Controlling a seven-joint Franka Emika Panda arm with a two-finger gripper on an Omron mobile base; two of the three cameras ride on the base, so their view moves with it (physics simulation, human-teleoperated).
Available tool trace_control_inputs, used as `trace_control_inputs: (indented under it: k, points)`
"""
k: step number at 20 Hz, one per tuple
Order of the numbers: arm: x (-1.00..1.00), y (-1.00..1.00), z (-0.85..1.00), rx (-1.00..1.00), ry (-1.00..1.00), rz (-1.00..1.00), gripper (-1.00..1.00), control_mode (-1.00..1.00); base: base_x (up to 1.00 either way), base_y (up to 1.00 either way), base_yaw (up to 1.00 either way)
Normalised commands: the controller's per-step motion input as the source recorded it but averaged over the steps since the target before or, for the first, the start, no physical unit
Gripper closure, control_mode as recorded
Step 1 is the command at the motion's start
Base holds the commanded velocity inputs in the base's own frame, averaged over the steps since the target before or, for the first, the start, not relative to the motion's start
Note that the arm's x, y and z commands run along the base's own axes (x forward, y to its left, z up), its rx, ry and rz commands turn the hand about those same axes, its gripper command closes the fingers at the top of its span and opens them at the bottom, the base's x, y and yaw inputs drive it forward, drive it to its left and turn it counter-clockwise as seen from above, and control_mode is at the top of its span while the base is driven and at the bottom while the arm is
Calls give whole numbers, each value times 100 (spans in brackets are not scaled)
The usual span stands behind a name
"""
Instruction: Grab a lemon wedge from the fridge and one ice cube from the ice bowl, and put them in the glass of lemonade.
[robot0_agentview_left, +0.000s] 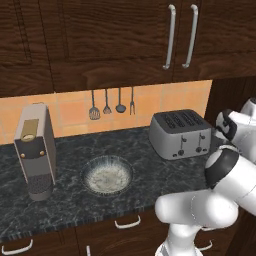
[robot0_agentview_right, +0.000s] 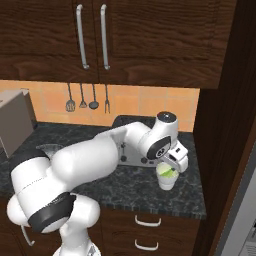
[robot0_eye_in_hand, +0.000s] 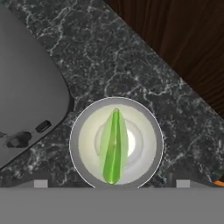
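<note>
The glass of lemonade (robot0_agentview_right: 166, 181) stands on the dark counter to the right of the toaster. From above, the glass (robot0_eye_in_hand: 85, 131) holds a slim green piece (robot0_eye_in_hand: 113, 146), upright in the pale liquid. My gripper (robot0_agentview_right: 171, 169) hangs straight over the cup and is open (robot0_eye_in_hand: 111, 183), its fingertips (robot0_eye_in_hand: 40, 183) spread wider than the rim with nothing between them. A tiny orange sliver (robot0_eye_in_hand: 219, 183) peeks in at the lower right edge; I cannot tell whether it is the lemon wedge. The ice bowl (robot0_agentview_left: 106, 174) sits mid-counter, whitish inside. A light-grey strip of the fridge (robot0_agentview_right: 246, 215) shows at far right.
A silver toaster (robot0_agentview_left: 181, 132) stands just left of the cup, and its curved body (robot0_eye_in_hand: 26, 96) is close to the hand. A coffee machine (robot0_agentview_left: 34, 150) is at the far left. A dark wood panel (robot0_agentview_right: 222, 125) rises right of the cup. Utensils (robot0_agentview_left: 106, 102) hang on the tiled wall.
</note>
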Motion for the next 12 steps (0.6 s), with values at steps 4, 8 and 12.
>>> trace_control_inputs:
  k: [4, 8, 12]
  points:
    - [-57, 0, 49, 6, -19, 0, -100, -100, 0, 0, 0]
    - [-56, 1, 53, 6, -19, 3, -100, -100, 0, 0, 0]
    - [-52, 44, 33, 1, -4, 21, -100, -100, 0, 0, 0]
